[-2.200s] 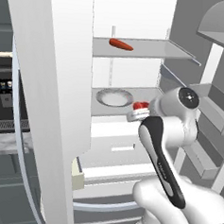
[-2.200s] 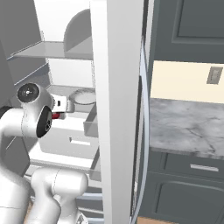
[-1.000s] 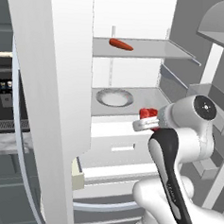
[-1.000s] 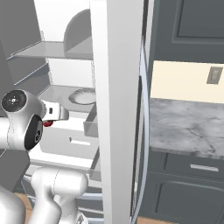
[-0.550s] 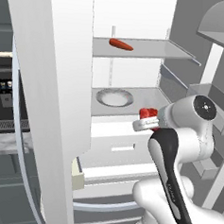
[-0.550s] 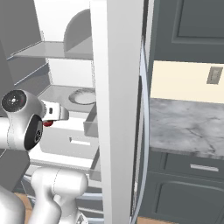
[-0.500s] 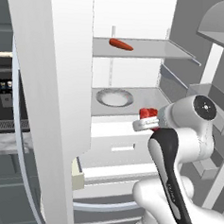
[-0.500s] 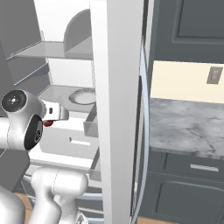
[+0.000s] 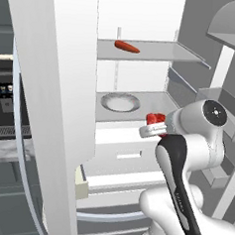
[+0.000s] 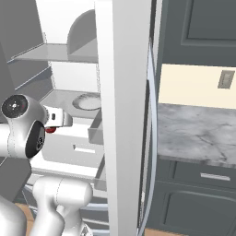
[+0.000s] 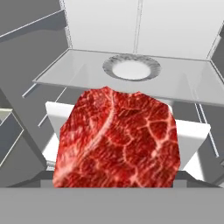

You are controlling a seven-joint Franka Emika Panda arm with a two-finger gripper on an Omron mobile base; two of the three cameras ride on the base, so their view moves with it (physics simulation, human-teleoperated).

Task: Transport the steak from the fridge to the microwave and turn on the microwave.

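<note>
A: Where's the steak (image 11: 118, 140)?

B: In the gripper (image 9: 153, 126) — jaws closed on it from both sides, marbled red chunk right up against the hand camera. In the left base view it sits as a small red lump at the wrist tip, just outside the fridge (image 9: 137, 81), in front of the middle shelf (image 9: 155, 104) and above the white drawers (image 9: 124, 152).

A: So which way from the hand?

B: No offset, it's in the hand. Lumpy, roughly as broad as tall from the hand view, so no clear long axis. What matters for the next move, as a judgement: the hand faces into the fridge and the microwave isn't in frame, so the arm has to back out between the two open doors and the base has to drive.

A: Clearance?

B: Tight. Wide white door (image 9: 47, 85) close on the left, the other door edge (image 10: 124, 115) right of the arm in the right base view. Swing risk is clipping a door.

A: What's beyond the steak?

B: Round shallow plate (image 11: 131, 68), grey rim, pale centre, on the smooth grey shelf. Farther up, a long thin orange-red item (image 9: 127, 46) on the upper shelf — not the target. Marble-look counter (image 10: 198, 133) over dark cabinets off to the right.

A: Grip look secure?

B: Soft, irregular meat on hard fingers — could slip on a fast swing.
</note>
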